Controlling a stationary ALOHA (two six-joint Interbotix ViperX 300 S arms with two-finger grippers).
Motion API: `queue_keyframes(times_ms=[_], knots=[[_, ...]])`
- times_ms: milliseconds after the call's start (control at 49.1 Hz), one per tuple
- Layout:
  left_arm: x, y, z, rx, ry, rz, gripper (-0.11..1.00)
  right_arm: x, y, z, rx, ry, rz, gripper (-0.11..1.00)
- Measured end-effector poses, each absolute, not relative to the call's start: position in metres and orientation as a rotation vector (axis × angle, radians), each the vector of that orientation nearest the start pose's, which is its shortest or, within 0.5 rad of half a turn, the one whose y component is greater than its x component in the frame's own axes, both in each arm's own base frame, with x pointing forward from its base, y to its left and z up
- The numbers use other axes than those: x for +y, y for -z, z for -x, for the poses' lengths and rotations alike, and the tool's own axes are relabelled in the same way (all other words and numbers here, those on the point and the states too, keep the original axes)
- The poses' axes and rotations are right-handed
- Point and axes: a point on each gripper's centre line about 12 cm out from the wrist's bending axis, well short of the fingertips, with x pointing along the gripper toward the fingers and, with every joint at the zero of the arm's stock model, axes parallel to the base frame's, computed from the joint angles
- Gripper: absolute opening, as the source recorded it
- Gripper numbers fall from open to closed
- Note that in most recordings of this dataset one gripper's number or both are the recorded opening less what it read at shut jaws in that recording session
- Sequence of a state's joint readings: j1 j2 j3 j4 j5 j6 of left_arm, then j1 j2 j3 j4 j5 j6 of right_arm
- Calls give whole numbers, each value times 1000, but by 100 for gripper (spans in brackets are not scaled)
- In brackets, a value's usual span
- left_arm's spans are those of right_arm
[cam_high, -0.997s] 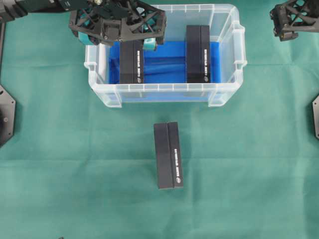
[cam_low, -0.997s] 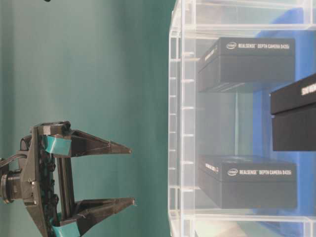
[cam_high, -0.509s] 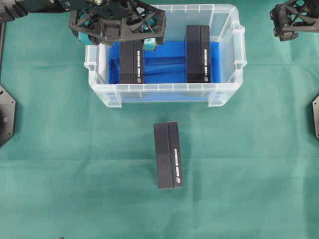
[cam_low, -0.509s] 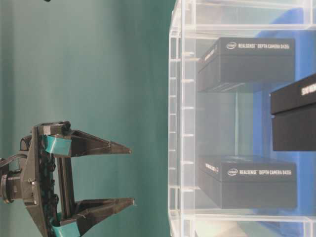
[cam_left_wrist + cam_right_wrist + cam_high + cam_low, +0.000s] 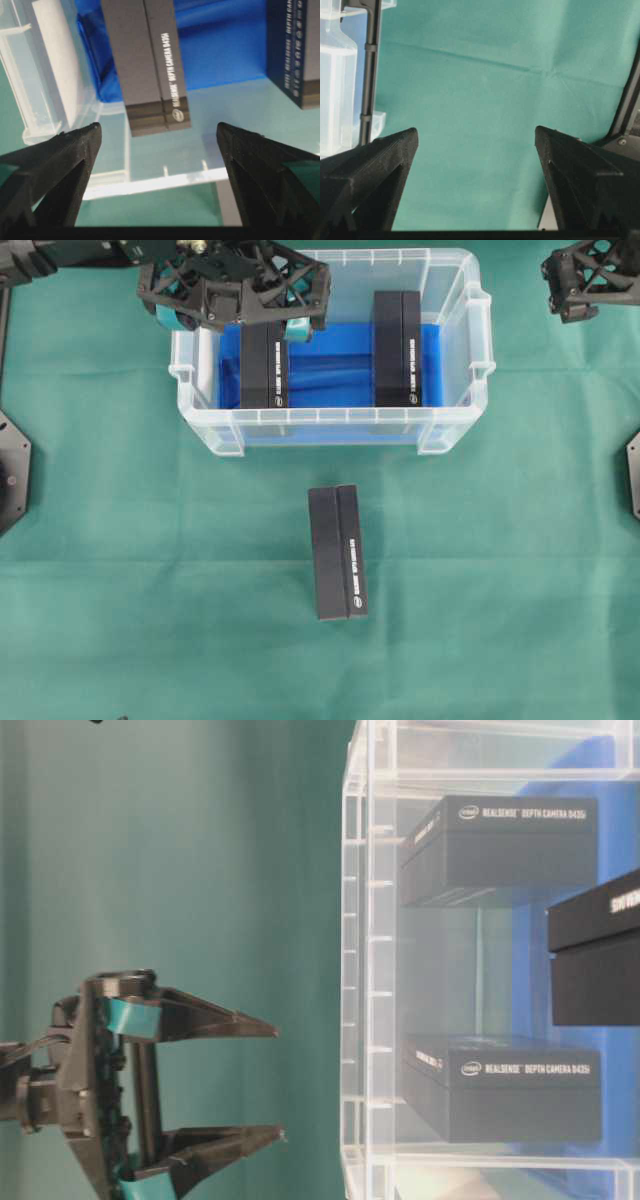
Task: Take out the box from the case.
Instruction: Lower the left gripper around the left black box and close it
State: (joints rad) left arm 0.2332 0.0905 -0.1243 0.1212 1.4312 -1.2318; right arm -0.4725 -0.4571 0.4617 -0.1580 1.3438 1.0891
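Observation:
The case [image 5: 330,420], a clear tub lined with blue cloth, holds two black boxes, one at the left [image 5: 264,365] and one at the right [image 5: 397,348]. My left gripper [image 5: 235,320] hangs open and empty above the left box's far end, above the rim. In the table-level view, which is turned on its side, it [image 5: 277,1080] is level with the lower box [image 5: 500,1085]. In the left wrist view the left box [image 5: 150,65] lies between my open fingers [image 5: 65,165]. My right gripper [image 5: 590,280] is open and empty at the far right, outside the case.
A third black box [image 5: 337,552] lies on the green cloth in front of the case. The case's front wall [image 5: 160,180] shows below the left gripper. The right wrist view shows green cloth and the case's side [image 5: 335,75].
The left gripper has shifted a little closer to the case's rim, still open. The boxes and the right gripper have not moved.

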Motion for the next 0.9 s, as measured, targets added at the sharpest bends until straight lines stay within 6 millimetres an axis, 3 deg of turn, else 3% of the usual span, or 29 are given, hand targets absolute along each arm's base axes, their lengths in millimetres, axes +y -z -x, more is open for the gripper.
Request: queue_keyframes(times_ms=[448, 896], knots=[[113, -275, -388, 1038, -1138, 1094, 99, -128, -303, -210, 967, 1209, -1067, 91], [113, -251, -388, 1022, -1132, 1104, 99, -128, -303, -211, 956, 1201, -1066, 91]])
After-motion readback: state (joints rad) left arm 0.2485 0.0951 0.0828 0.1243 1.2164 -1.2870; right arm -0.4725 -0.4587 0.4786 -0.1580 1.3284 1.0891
